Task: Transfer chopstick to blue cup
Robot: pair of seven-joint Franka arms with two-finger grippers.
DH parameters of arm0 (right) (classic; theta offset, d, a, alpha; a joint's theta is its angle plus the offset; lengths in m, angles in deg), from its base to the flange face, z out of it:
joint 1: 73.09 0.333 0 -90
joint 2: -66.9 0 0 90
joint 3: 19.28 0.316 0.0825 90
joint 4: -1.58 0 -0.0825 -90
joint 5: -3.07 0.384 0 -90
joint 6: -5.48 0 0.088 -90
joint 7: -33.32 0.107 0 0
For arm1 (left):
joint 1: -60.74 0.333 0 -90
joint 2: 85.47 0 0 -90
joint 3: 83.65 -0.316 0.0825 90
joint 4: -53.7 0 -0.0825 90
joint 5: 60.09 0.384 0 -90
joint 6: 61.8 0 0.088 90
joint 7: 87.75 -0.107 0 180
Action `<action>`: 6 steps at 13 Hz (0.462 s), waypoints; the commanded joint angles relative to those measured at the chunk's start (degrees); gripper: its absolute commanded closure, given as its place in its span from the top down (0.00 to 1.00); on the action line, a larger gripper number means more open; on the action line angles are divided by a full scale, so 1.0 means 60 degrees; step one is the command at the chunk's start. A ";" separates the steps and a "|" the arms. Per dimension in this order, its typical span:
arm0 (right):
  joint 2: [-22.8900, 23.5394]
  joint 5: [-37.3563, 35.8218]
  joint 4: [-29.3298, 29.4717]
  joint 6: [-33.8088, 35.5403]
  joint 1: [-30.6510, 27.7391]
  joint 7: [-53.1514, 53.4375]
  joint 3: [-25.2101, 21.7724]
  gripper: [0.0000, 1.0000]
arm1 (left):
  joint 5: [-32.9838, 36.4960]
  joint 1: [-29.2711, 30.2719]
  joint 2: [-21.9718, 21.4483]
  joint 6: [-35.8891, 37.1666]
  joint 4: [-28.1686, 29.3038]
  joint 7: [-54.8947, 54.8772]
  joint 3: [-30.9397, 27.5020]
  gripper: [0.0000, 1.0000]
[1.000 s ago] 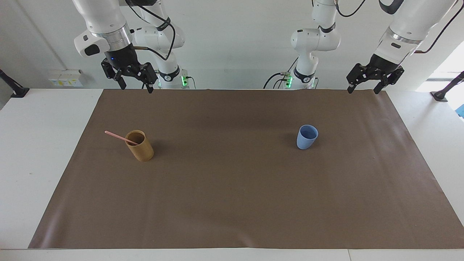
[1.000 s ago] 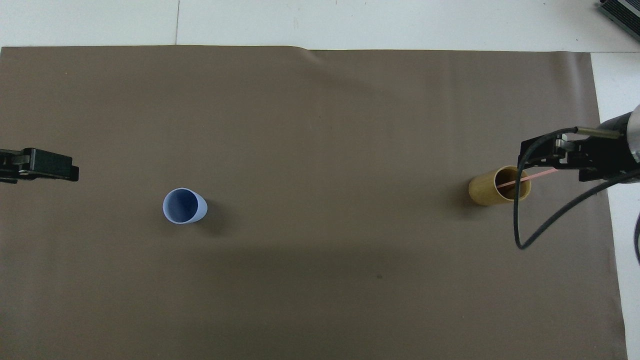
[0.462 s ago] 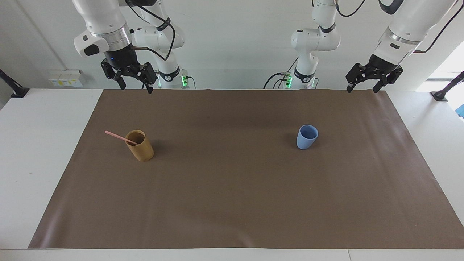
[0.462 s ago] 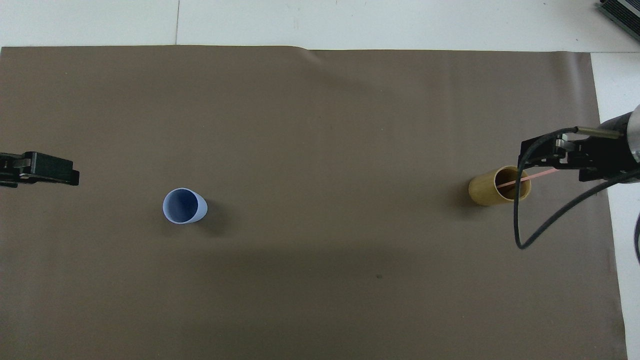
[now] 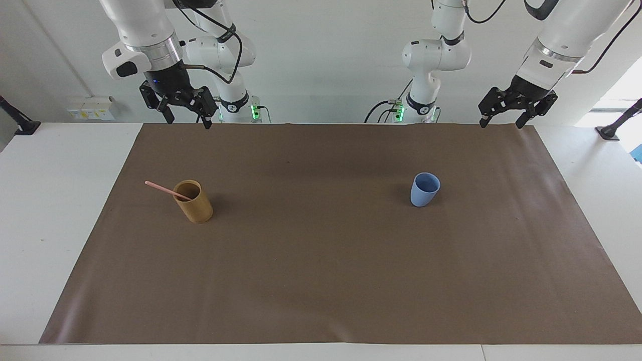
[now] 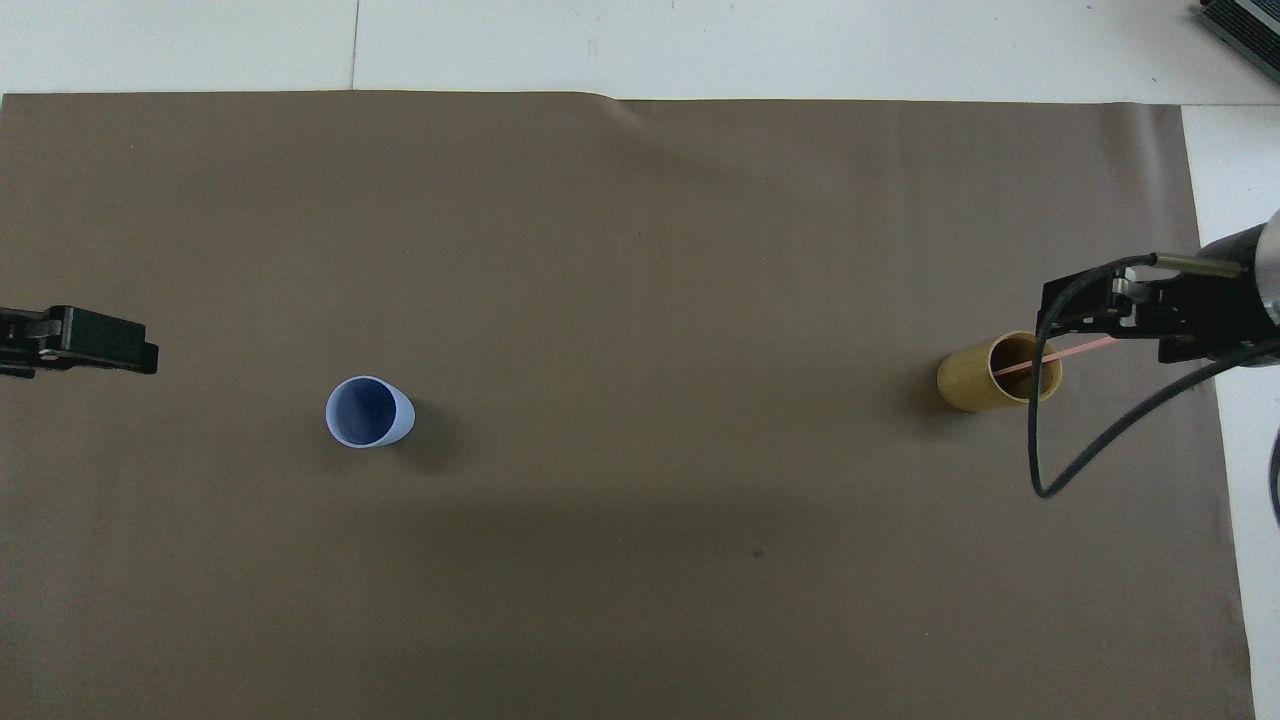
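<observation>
The pale pink chopstick point(image 5: 160, 189) stands slanted in a tan cup point(image 5: 196, 206) toward the right arm's end of the table, its upper end sticking out over the rim. The blue cup point(image 5: 425, 190) stands upright toward the left arm's end, with nothing in it. My right gripper point(image 5: 189, 122) hangs open, high over the mat near the tan cup; in the overhead view the right gripper point(image 6: 1100, 318) covers the upper end of the chopstick point(image 6: 1072, 351). My left gripper point(image 5: 501, 124) hangs open over the mat's other end, well apart from the blue cup point(image 6: 368, 412).
A brown mat point(image 5: 321, 281) covers most of the white table point(image 5: 45, 200). The two cups stand far apart on it, about level with each other. A black cable point(image 6: 1040, 440) loops down from the right arm beside the tan cup point(image 6: 962, 385).
The left gripper has shifted slightly. The right gripper, the cups and the chopstick have not moved.
</observation>
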State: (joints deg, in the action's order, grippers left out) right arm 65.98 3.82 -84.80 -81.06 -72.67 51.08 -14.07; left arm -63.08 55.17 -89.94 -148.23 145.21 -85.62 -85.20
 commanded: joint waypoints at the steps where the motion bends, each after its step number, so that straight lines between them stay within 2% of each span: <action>1: -0.0197 0.0241 -0.0266 -0.0196 -0.0143 -0.0030 0.0025 1.00 | 0.0088 0.0165 -0.0266 0.0079 0.0377 -0.0149 0.0098 1.00; 4: -0.0197 0.0241 -0.0266 -0.0210 -0.0143 -0.0116 0.0025 1.00 | 0.0088 0.0122 -0.0252 -0.0169 0.0859 -0.0149 0.0098 1.00; 6: -0.0183 0.0241 -0.0280 -0.0196 -0.0332 -0.0117 0.0025 1.00 | 0.0088 0.0048 -0.0281 -0.0840 0.1502 -0.0047 0.0098 1.00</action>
State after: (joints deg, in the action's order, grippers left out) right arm 65.98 3.82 -84.81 -81.06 -72.80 51.08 -14.09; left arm -63.08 55.17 -89.99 -149.35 149.12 -85.62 -85.07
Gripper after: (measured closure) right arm 0.000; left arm 0.000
